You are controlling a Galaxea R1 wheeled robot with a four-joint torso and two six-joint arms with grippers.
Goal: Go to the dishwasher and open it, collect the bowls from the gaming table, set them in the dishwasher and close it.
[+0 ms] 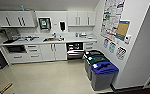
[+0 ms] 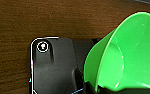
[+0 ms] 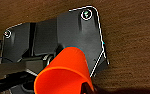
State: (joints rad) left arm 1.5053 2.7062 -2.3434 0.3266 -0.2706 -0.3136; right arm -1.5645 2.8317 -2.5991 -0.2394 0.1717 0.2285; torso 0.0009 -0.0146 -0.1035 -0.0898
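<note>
Two bowls rode in the robot's grip. The left gripper (image 2: pixel 101 87) was clenched on the rim of a translucent green bowl (image 2: pixel 126 55), which stood tilted with its open mouth toward the wrist camera, above a dark brown wood-grained surface (image 2: pixel 41 20). The right gripper (image 3: pixel 87 87) pinched the rim of an orange bowl (image 3: pixel 63 72), seen from its outer side, over the same sort of brown surface.

Farther off, from where the head looked, a kitchenette ran along the far wall. Under the white counter (image 1: pixel 73 40) the dishwasher (image 1: pixel 74 50) stood open, its door dropped forward and its dark inside with a rack showing, between the white cupboard doors (image 1: pixel 53 51) and a stack of drawers (image 1: pixel 89 46). Beside it, along the right wall, stood three bins, the nearest with a blue lid (image 1: pixel 104 68). Pale floor (image 1: pixel 48 75) lay between the robot and the dishwasher.
</note>
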